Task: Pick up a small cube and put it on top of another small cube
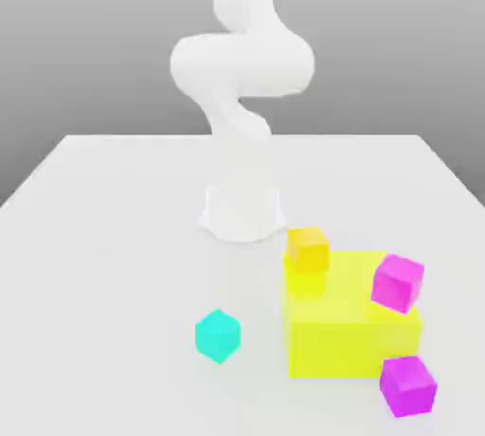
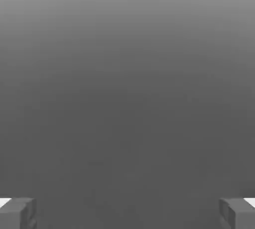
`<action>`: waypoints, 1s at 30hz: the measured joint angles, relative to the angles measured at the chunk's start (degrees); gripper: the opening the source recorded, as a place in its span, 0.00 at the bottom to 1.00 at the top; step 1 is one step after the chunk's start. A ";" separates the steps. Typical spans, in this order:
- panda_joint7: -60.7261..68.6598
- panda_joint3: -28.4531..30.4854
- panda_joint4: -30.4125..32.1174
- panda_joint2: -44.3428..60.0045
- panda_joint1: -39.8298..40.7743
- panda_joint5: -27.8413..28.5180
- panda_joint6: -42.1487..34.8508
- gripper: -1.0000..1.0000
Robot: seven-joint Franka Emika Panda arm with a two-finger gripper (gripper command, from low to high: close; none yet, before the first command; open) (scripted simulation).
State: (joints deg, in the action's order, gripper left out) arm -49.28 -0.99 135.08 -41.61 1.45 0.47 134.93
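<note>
Several small cubes lie on the white table (image 1: 114, 235). A cyan cube (image 1: 218, 335) stands alone toward the front. An orange cube (image 1: 307, 247) sits at the far left corner of a large yellow block (image 1: 350, 330). One magenta cube (image 1: 397, 282) rests tilted at the block's right upper edge. Another magenta cube (image 1: 408, 385) lies on the table by the block's front right corner. In the hand view my gripper (image 2: 127, 214) is open, its grey fingertips (image 2: 17, 214) wide apart with nothing between them, facing a plain grey background.
The white arm's base (image 1: 242, 211) stands at the middle of the table, just behind the orange cube. The arm rises from it past the top of the exterior view. Bare tabletop spreads to the exterior view's left of the cyan cube.
</note>
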 joint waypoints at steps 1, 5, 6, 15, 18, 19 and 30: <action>-1.65 -0.53 1.56 2.08 0.78 0.16 1.53 0.50; -7.98 -2.41 7.56 10.18 3.74 0.76 7.43 0.50; -9.54 -2.82 9.03 12.18 4.43 0.90 8.88 0.50; -24.11 -4.95 22.99 31.58 9.50 1.78 22.86 0.50; -28.30 -4.75 27.98 38.67 10.14 0.58 28.03 0.50; -29.17 -4.73 28.88 40.77 10.14 0.28 29.63 0.50; -32.93 0.12 27.17 56.85 6.39 3.87 42.62 0.00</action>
State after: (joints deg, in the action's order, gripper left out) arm -82.21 -0.87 162.25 15.23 7.84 4.34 177.55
